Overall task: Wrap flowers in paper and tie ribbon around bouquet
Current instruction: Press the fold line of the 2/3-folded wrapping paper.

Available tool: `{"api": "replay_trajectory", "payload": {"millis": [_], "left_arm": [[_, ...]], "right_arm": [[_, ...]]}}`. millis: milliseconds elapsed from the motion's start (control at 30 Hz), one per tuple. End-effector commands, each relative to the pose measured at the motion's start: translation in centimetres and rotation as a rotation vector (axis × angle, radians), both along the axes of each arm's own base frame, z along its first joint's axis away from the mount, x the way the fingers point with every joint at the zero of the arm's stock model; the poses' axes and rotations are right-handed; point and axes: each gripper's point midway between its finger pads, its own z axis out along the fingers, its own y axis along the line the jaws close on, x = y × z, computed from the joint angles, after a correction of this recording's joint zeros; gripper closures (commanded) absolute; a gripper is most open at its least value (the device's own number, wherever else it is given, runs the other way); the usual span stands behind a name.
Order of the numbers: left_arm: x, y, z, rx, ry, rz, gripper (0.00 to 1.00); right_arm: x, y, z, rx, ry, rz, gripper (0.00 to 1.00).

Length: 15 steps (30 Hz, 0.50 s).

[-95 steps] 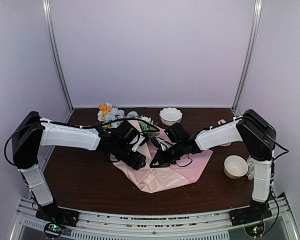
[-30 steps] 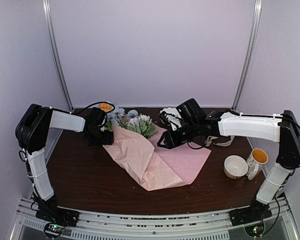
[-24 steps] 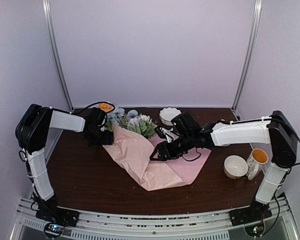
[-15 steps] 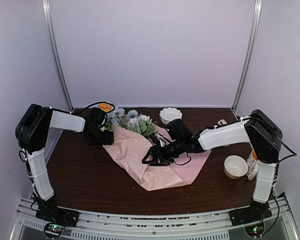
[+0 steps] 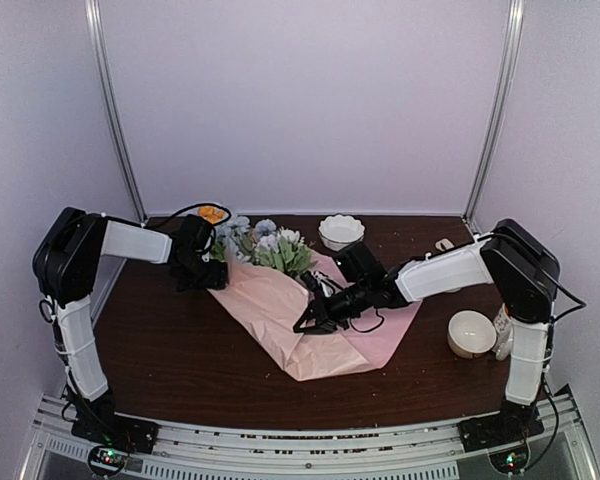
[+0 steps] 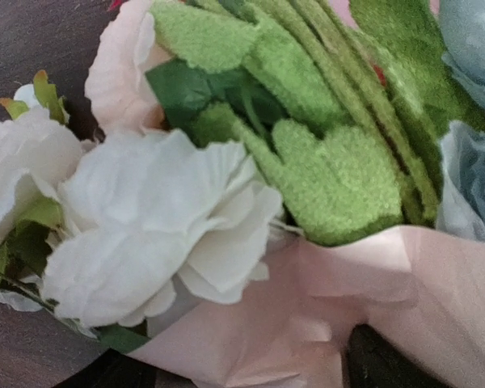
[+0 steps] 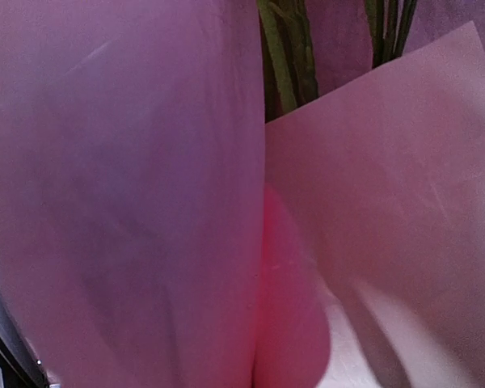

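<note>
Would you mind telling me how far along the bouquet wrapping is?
Done: the flowers lie on the paper, with its left flap folded over the stems. In hand: the right fingers are closed at the fold's edge; the left fingers stand open beside the blooms. Left: the right flap, then the ribbon, lying apart.

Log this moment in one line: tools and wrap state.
step: wrapping | paper: partly folded over flowers | left tool: wide, at flowers | right tool: shut at paper fold, grip unconfirmed
</note>
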Motion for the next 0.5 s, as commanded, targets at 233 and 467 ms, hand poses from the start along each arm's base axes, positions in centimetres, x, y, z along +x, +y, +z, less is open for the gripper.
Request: {"api": "replay_trajectory", "payload": {"millis": [233,467], "left_arm": [[-4.6,3.0,-4.1,0.079,0.199,0.045,0.15],[-2.1,4.1,5.9,0.12,0.002,0.082,0.12]], "right_arm": [[0.4,-1.0,-1.5,-0.075,-0.042,0.059,1.0],[0.7,-1.1,-2.9,-0.114,-0.043,0.07,1.0]]}}
